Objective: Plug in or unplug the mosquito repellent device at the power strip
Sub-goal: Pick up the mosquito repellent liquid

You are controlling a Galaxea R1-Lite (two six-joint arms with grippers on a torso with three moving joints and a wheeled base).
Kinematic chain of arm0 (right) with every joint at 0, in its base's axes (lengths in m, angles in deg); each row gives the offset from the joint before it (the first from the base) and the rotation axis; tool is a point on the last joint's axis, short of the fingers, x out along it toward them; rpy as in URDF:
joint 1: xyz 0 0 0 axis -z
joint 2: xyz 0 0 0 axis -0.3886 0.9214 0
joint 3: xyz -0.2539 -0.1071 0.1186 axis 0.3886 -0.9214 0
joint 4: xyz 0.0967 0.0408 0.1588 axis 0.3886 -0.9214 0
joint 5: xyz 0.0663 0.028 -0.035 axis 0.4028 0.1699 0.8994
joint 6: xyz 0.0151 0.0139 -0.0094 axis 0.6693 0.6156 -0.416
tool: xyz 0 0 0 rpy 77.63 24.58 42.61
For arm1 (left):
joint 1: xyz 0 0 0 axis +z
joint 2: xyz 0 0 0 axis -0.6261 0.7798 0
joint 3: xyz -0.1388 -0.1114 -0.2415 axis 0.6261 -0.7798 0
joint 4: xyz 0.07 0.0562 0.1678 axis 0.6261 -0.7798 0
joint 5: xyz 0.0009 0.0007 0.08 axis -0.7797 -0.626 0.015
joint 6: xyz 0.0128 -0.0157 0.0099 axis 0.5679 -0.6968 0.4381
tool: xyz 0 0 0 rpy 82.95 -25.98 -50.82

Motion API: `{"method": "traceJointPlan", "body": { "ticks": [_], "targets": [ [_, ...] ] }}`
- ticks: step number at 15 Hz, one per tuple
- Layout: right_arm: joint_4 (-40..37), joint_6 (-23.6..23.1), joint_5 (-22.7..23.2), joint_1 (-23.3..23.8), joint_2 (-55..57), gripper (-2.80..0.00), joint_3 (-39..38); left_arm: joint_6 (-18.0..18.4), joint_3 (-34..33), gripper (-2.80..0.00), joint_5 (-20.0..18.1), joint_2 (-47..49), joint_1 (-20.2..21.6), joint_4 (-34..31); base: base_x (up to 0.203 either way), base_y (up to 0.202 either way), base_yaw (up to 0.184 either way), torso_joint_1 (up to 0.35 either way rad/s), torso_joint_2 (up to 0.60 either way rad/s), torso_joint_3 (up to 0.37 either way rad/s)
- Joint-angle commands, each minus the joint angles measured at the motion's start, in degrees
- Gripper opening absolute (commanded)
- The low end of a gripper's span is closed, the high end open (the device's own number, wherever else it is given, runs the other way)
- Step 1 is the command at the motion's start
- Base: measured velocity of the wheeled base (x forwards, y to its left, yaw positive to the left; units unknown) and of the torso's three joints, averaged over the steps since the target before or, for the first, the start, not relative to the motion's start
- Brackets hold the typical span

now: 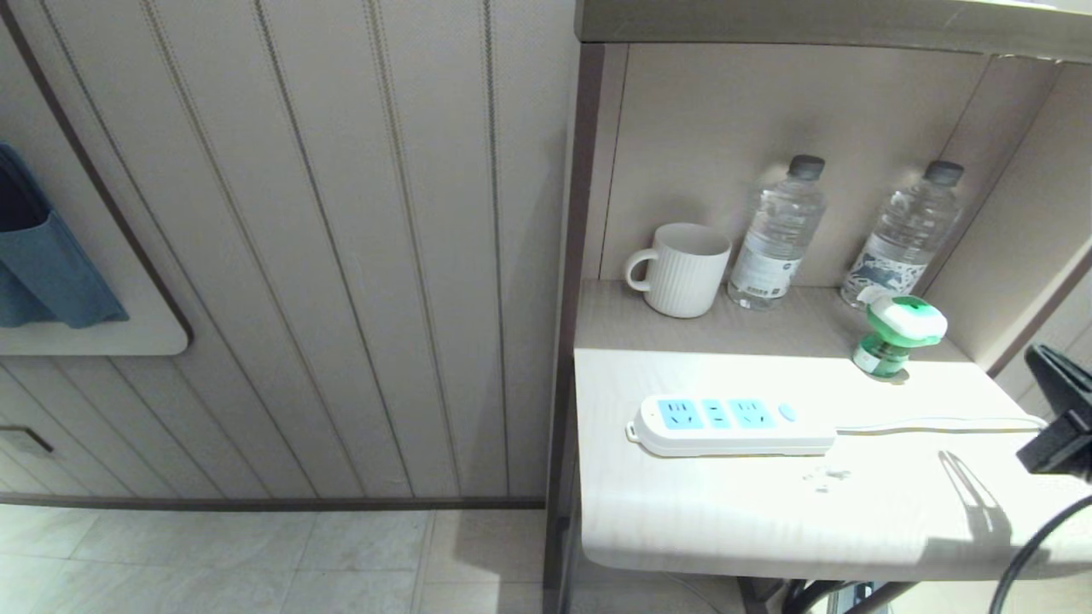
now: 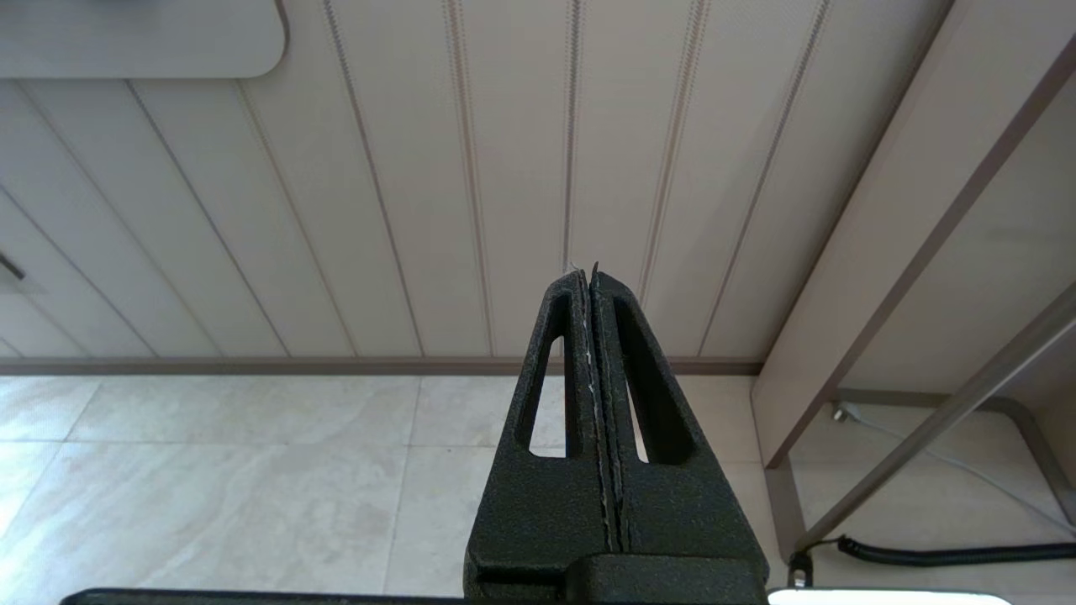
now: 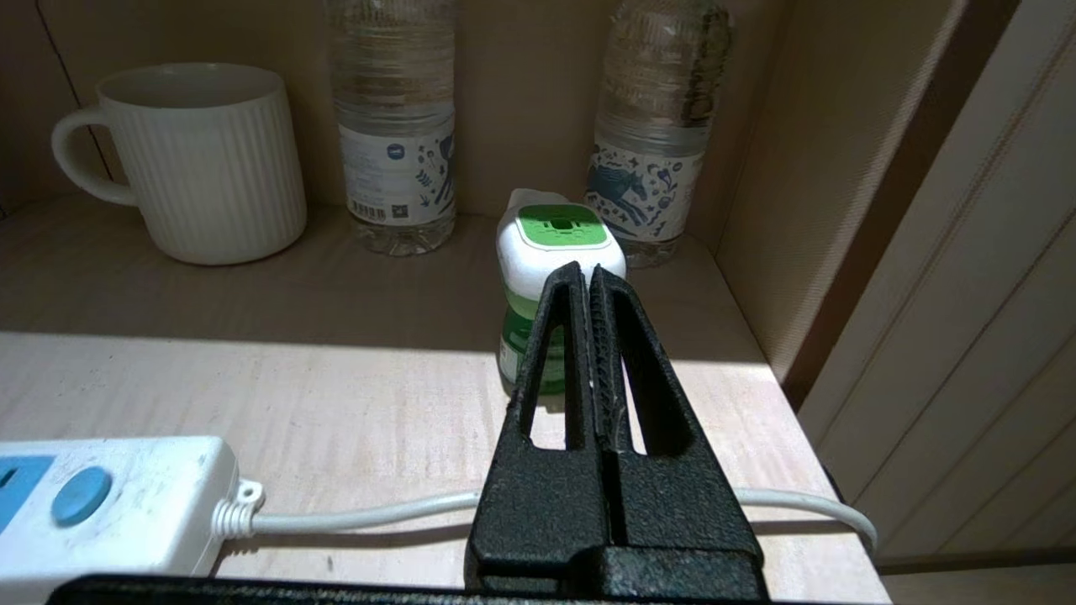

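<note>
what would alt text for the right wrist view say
The shut right gripper points at the repellent device, standing unplugged on a table. Behind it are a mug and two bottles; the power strip lies nearer.

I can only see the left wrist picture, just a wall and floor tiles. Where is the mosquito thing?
Observer: The mosquito repellent device stands on a table, near its back right corner, not plugged in.
Operator: Is the power strip close to it?
Observer: The power strip lies flat nearer the table's front edge, apart from the device, and all three blue socket panels are free.
Operator: Is the other arm doing anything?
Observer: The right gripper is shut and points at the device from the table's right side, holding nothing.
Operator: What else is up there?
Observer: A white mug and two water bottles stand at the back, behind the device.
</note>
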Motion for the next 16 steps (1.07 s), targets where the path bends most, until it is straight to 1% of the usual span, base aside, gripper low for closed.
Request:
{"method": "traceJointPlan", "body": {
  "ticks": [1, 2, 4, 5, 9, 12, 14, 16],
  "targets": [
    [3.97, 0.67, -0.01, 0.97, 9.34, -2.8, 1.66, 0.01, 0.01, -2.8, 0.04, 0.0, 0.0, -0.06, 0.0, 0.0, 0.0, 0.0, 0.0, 0.0],
    [4.85, 1.16, -0.04, 2.42, 10.12, -2.8, 2.46, 0.01, 0.01, -2.8, -0.04, 0.08, 0.0, -0.07, 0.0, 0.0, 0.0, 0.0, 0.0, 0.0],
    [5.05, 3.78, 0.04, 3.21, 10.63, -2.8, 3.99, 0.01, 0.01, -2.8, -0.04, 0.05, 0.0, 0.02, 0.0, 0.0, 0.0, 0.0, 0.0, 0.0],
    [5.02, 4.8, 0.04, 3.21, 10.84, 0.0, 4.62, 0.01, 0.01, -2.8, 0.02, -0.01, 0.0, -0.04, 0.0, 0.0, 0.0, 0.0, 0.0, 0.0],
    [5.06, 4.53, 0.08, 3.5, 10.49, 0.0, 4.76, 0.01, 0.01, -2.8, 0.0, 0.08, 0.0, 0.02, 0.0, 0.0, 0.0, 0.0, 0.0, 0.0],
    [5.05, 3.2, 0.04, 3.73, 9.83, 0.0, 5.02, 0.01, 0.01, -2.8, -0.04, 0.08, 0.0, 0.01, 0.0, 0.0, 0.0, 0.0, 0.0, 0.0],
    [5.01, 3.27, 0.11, 5.74, 9.9, 0.0, 4.69, 0.01, 0.01, -2.8, 0.02, -0.01, 0.0, 0.02, 0.0, 0.0, 0.0, 0.0, 0.0, 0.0],
    [4.78, 3.9, 0.42, 6.2, 11.14, 0.0, 4.97, 0.01, 0.01, -2.8, -0.04, 0.08, 0.0, 0.01, 0.0, 0.0, 0.0, 0.0, 0.0, 0.0]
  ]
}}
